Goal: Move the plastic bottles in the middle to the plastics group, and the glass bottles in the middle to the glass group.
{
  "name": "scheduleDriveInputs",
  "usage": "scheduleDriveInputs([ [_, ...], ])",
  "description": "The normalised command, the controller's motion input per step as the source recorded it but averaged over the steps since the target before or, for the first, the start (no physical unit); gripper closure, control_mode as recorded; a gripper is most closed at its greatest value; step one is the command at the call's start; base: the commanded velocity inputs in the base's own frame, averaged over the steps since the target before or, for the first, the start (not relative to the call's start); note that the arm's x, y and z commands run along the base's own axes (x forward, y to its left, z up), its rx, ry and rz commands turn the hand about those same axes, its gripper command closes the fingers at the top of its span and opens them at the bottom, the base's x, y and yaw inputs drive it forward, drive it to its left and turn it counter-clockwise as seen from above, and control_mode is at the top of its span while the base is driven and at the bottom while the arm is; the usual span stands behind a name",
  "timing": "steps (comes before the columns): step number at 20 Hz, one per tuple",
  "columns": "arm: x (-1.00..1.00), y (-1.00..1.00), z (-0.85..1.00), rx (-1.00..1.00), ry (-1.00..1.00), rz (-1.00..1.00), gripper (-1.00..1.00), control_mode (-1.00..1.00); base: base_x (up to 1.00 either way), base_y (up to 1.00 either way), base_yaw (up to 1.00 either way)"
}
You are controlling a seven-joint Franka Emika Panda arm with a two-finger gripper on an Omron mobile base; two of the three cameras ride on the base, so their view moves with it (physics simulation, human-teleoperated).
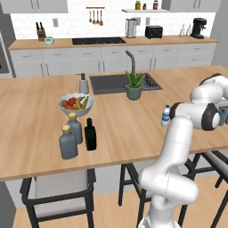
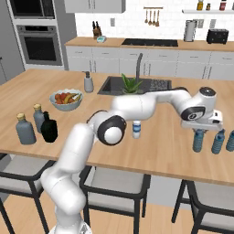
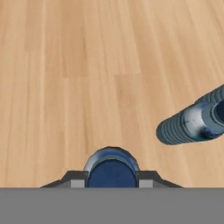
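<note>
**Gripper**: lower centre of the hand view. Its jaws are nearly closed on the dark-blue top of a blue bottle, which stands on the counter.

**Plastics group**: more blue ribbed bottles just beside it, at the right edge of the right base view.

**Water bottle**: mid-frame, upright and untouched. We judge it light, thin-walled and slippery, and easily tipped. We would take it at the neck under the cap, squeezing gently.

**Black bottle**: left edge, beside the glass group. We judge it heavier, rigid and breakable.
</note>
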Motion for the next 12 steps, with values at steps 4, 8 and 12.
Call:
scheduleDriveInputs([
  [4,0.00,-0.21,-0.11,0.00,-0.01,-0.02,1.00,-1.00,0.00,0.00,0.00],
  [8,0.00,-0.06,-0.39,0.01,-0.04,0.00,1.00,-1.00,0.00,0.00,0.00],
  [12,0.00,0.00,-0.16,0.05,-0.03,0.00,1.00,-1.00,0.00,0.00,0.00],
])
